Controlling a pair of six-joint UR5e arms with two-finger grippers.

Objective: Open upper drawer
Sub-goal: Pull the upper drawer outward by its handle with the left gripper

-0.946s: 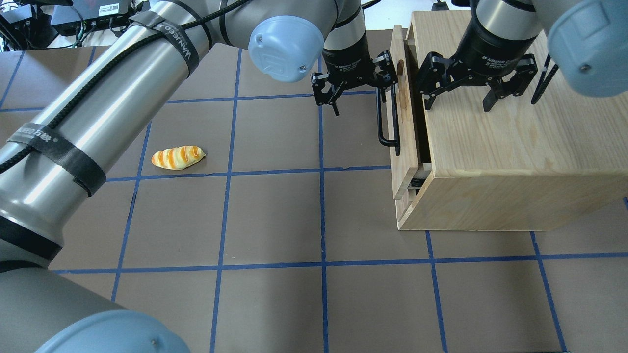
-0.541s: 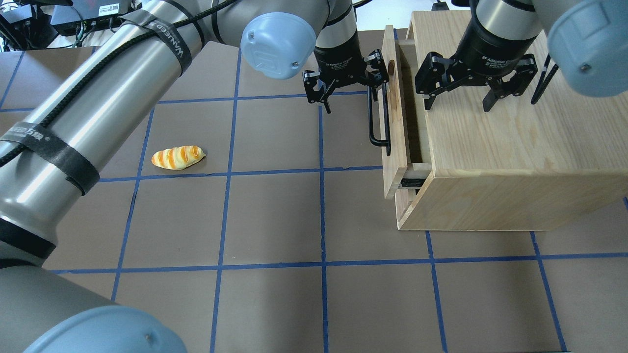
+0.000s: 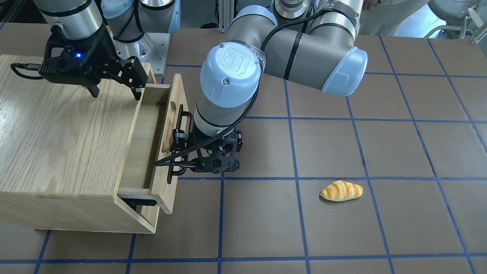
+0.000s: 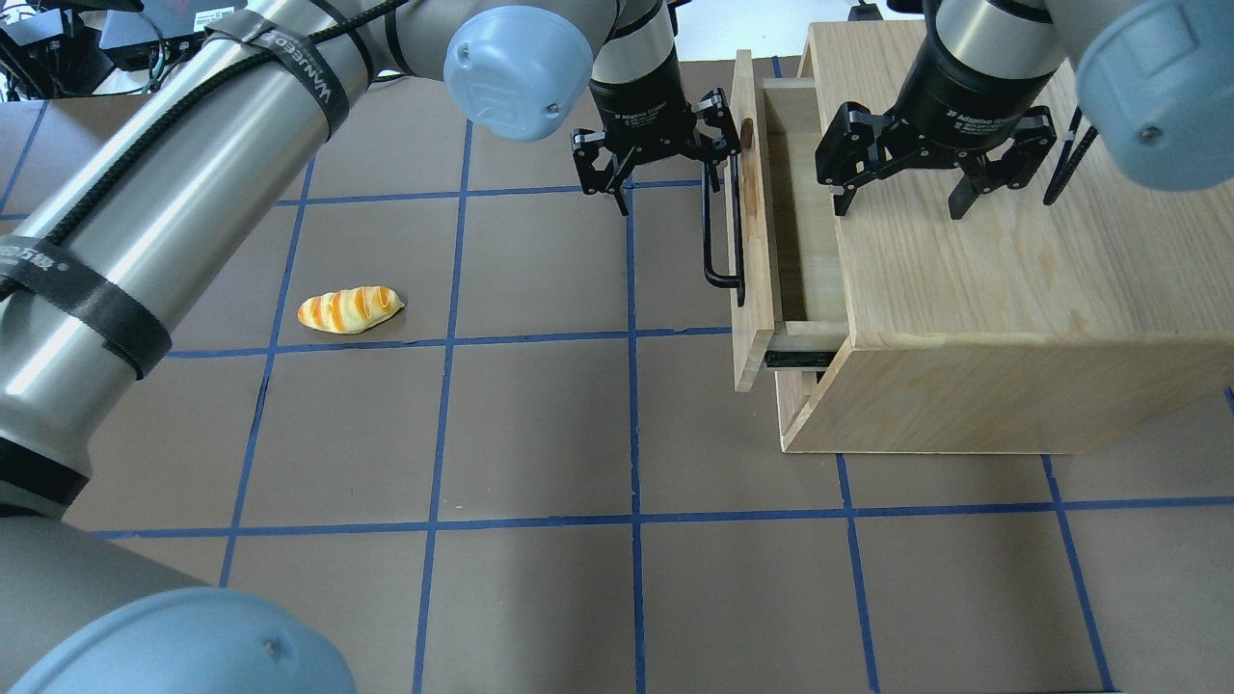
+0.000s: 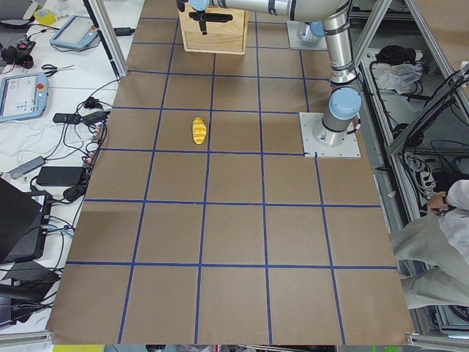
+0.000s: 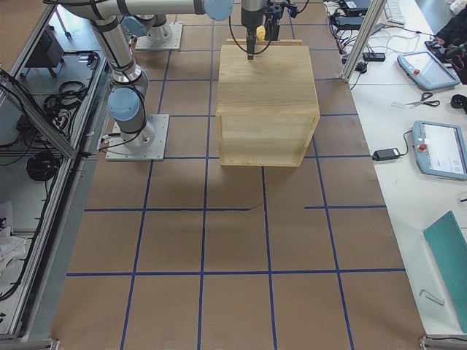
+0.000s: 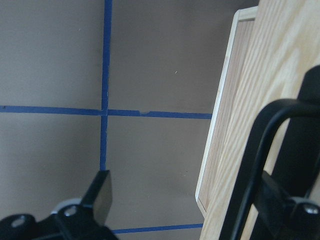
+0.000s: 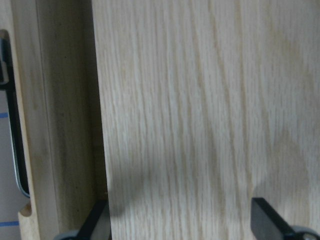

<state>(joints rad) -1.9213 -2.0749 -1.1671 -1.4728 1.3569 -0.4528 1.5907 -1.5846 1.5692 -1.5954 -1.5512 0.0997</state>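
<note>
The upper drawer [image 4: 753, 231] of the oak cabinet [image 4: 1012, 289] stands partly pulled out to the left, its inside [image 3: 146, 137] showing. Its black bar handle [image 4: 719, 253] and oval slot face left. My left gripper [image 4: 667, 183] is open at the handle's far end, with one finger between the bar and the drawer front. In the left wrist view the handle [image 7: 260, 150] curves in front of the wood front, and the other finger [image 7: 100, 192] hangs free over the mat. My right gripper [image 4: 898, 198] is open and empty above the cabinet top, near the edge over the drawer.
A toy bread loaf [image 4: 349, 309] lies on the brown mat to the left in the top view, to the right in the front view [image 3: 341, 190]. The lower drawer front sits flush below the upper one. Blue tape lines grid the table.
My left gripper has moved left with the handle hooked on its finger, and the upper drawer has slid farther out of the cabinet. The right gripper has not moved.
</note>
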